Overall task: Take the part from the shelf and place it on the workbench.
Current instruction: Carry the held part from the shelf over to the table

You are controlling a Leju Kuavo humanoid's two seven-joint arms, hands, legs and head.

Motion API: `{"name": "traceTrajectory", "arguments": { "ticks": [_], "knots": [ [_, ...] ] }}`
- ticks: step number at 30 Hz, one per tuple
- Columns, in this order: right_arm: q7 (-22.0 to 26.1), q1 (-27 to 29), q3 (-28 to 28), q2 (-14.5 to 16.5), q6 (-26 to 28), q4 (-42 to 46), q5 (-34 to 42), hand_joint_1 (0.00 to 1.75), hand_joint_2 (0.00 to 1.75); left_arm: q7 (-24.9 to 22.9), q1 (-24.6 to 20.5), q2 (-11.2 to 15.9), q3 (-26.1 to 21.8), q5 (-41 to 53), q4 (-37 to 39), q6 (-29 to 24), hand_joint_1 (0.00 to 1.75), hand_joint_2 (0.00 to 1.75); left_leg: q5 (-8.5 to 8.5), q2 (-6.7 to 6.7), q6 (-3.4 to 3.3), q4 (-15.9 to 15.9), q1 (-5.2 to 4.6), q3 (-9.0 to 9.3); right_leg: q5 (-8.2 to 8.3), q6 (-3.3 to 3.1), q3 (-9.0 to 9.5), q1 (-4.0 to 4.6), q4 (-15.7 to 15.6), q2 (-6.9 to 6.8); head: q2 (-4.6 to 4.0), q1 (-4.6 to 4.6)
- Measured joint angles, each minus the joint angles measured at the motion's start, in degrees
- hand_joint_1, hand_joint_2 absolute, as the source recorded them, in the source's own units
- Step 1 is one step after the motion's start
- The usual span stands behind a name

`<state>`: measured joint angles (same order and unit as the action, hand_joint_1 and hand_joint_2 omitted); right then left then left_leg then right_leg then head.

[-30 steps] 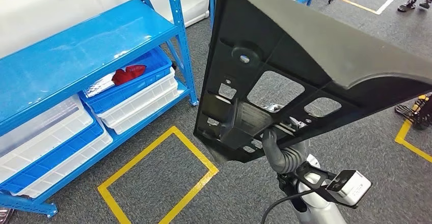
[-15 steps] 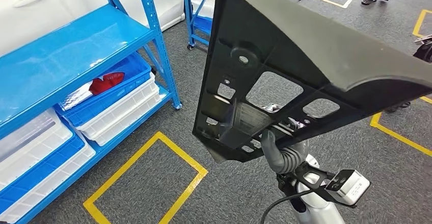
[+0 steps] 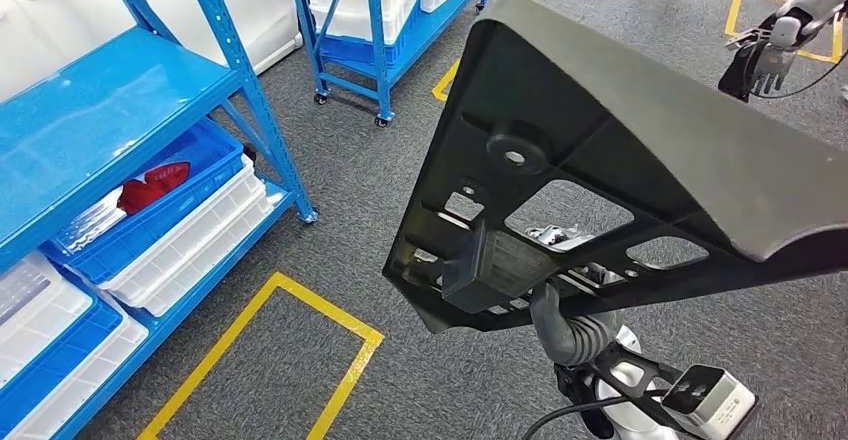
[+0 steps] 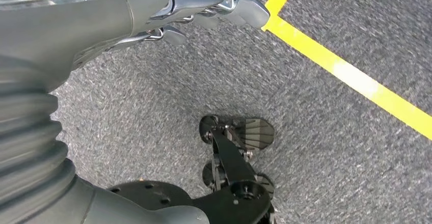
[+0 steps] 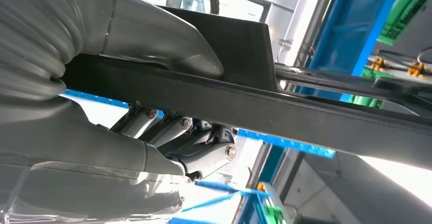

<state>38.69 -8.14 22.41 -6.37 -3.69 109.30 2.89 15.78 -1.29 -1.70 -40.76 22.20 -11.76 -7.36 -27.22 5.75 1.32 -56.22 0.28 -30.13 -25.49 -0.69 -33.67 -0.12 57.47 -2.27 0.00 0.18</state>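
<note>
Near the right, my right hand (image 3: 560, 322) is gripping the black part (image 3: 640, 150) by its edge (thumb clamped over); left hand (image 4: 153, 15) is hanging with fingers curled, holding nothing.

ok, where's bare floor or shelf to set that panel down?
Bare carpet lies inside the yellow floor outline and between the blue shelf and the wheeled rack. The shelf's upper deck looks bare; its lower levels are packed with bins. The right hand holds the black panel.
</note>
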Motion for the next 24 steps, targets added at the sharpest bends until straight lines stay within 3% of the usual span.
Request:
{"name": "traceTrajectory", "arguments": {
  "ticks": [1, 3, 5, 6, 7, 8, 9, 11, 13, 15, 17, 19, 21, 22, 23, 24],
  "knots": [
    [0.1, 0.3, 0.0, 0.0, -0.1, 0.4, -0.2, 1.75, 1.75, 0.1, 0.0, 0.0, -0.1, 0.1, 0.0, 0.1, 0.00, 1.75, -0.47, -0.36, 0.31, -0.3, 0.09, -0.04, 0.17, -0.36, 0.01, -0.12, -0.2, 0.53, -0.01, -0.03],
    [0.3, 0.7, -0.1, -0.1, -0.3, 1.2, -0.7, 1.75, 1.75, 0.3, 0.0, -0.1, -0.2, 0.2, 0.0, 0.3, 0.00, 1.75, -3.15, -2.50, 0.71, -4.0, 0.34, -1.45, 0.52, -0.99, 0.06, -0.38, -0.6, 1.57, -0.01, -0.13],
    [0.3, 1.0, -0.1, -0.1, -0.3, 1.6, -1.0, 1.75, 1.75, 0.4, 0.1, -0.2, -0.3, 0.3, 0.0, 0.5, 0.00, 1.75, -7.19, -4.66, 0.85, -12.0, 0.47, -4.93, 0.65, -1.31, -0.09, -0.22, -0.6, 2.73, 0.00, -0.20],
    [0.3, 1.1, -0.1, -0.2, -0.3, 1.7, -1.0, 1.75, 1.75, 0.5, 0.1, -0.2, -0.4, 0.4, 0.0, 0.7, 0.00, 1.75, -8.40, -5.04, 0.86, -15.5, 0.48, -6.58, 0.70, -1.39, -0.17, -0.11, -0.5, 3.41, -0.01, -0.20],
    [0.3, 1.3, -0.1, -0.2, -0.3, 1.8, -1.1, 1.75, 1.75, 0.6, 0.1, -0.2, -0.5, 0.4, 0.0, 0.9, 0.00, 1.75, -8.50, -5.26, 0.81, -17.2, 0.47, -7.43, 0.74, -1.42, -0.22, 0.00, -0.5, 4.12, -0.01, -0.20],
    [0.3, 1.4, -0.1, -0.3, -0.3, 1.9, -1.1, 1.75, 1.75, 0.7, 0.2, -0.2, -0.5, 0.5, 0.0, 1.0, 0.00, 1.75, -7.43, -5.40, 0.67, -16.5, 0.47, -7.15, 0.77, -1.42, -0.23, 0.07, -0.4, 4.84, -0.01, -0.20],
    [0.3, 1.5, -0.1, -0.4, -0.3, 2.0, -1.1, 1.75, 1.75, 0.7, 0.1, -0.2, -0.6, 0.5, 0.0, 1.1, 0.00, 1.75, -5.43, -5.70, 0.47, -13.5, 0.47, -5.76, 0.79, -1.39, -0.20, 0.11, -0.3, 5.54, -0.01, -0.19],
    [0.4, 1.5, -0.2, -0.5, -0.3, 2.2, -1.1, 1.75, 1.75, 0.8, 0.1, -0.2, -0.6, 0.6, 0.0, 1.2, 0.00, 1.75, -1.67, -8.08, -0.07, -5.1, 0.51, -2.00, 0.85, -1.14, -0.29, 0.14, -0.1, 6.82, -0.01, -0.16],
    [0.4, 1.4, -0.4, -0.6, -0.3, 2.3, -1.1, 1.75, 1.75, 1.0, 0.0, -0.2, -0.7, 0.6, 0.0, 1.3, 0.00, 1.75, -0.47, -10.07, -0.47, -0.8, 0.42, -0.20, 1.08, -0.49, -0.71, -0.02, 0.1, 7.97, -0.01, -0.16],
    [0.4, 1.5, -0.8, -0.9, -0.3, 2.4, -1.0, 1.75, 1.75, 1.1, -0.1, -0.2, -0.7, 0.6, 0.0, 1.3, 0.00, 1.75, -0.38, -9.50, -0.89, -0.4, 0.30, -0.10, 1.43, 0.35, -1.10, -0.24, 0.0, 9.07, 0.00, -0.17],
    [0.4, 1.4, -1.2, -1.2, -0.2, 2.4, -0.8, 1.75, 1.75, 1.2, -0.2, -0.2, -0.7, 0.8, 0.0, 1.3, 0.00, 1.75, 0.12, -8.15, -1.67, 0.2, 0.43, 0.13, 0.63, 0.86, -1.84, -0.16, 1.2, 7.58, 0.00, -0.06],
    [0.3, 1.2, -1.5, -1.3, -0.1, 2.4, -0.7, 1.75, 1.75, 1.2, -0.3, -0.2, -0.7, 1.0, 0.0, 1.4, 0.00, 1.75, 0.44, -6.62, -2.24, 0.6, 0.43, 0.22, -2.69, 1.18, -4.52, -0.15, 6.8, 4.40, 0.00, 0.18],
    [0.0, 1.0, -1.6, -1.3, -0.1, 2.3, -0.4, 1.75, 1.75, 1.2, -0.2, -0.2, -0.7, 1.0, 0.0, 1.5, 0.00, 1.75, 0.42, -5.17, -2.36, 0.6, 0.22, 0.10, -6.12, 1.56, -8.09, -0.39, 14.5, 3.04, 0.00, 0.33],
    [-0.3, 0.9, -1.6, -1.3, -0.2, 2.2, -0.2, 1.75, 1.75, 1.1, -0.2, -0.2, -0.7, 1.0, 0.0, 1.6, 0.00, 1.75, 0.38, -4.44, -2.35, 0.6, 0.17, 0.07, -6.53, 1.69, -8.89, -0.51, 16.4, 2.85, 0.00, 0.33],
    [-0.6, 0.7, -1.6, -1.3, -0.2, 2.1, 0.0, 1.75, 1.75, 1.1, -0.3, -0.2, -0.8, 1.0, 0.0, 1.6, 0.00, 1.75, 0.32, -3.75, -2.30, 0.5, 0.14, 0.07, -5.83, 1.76, -8.51, -0.59, 16.0, 2.67, 0.00, 0.34],
    [-0.9, 0.3, -1.6, -1.3, -0.3, 2.0, 0.3, 1.75, 1.75, 1.1, -0.4, -0.2, -0.8, 1.0, 0.0, 1.6, 0.00, 1.75, 0.24, -3.10, -2.20, 0.5, 0.12, 0.12, -4.24, 1.73, -6.91, -0.63, 13.2, 2.33, 0.00, 0.35]
  ]
}}
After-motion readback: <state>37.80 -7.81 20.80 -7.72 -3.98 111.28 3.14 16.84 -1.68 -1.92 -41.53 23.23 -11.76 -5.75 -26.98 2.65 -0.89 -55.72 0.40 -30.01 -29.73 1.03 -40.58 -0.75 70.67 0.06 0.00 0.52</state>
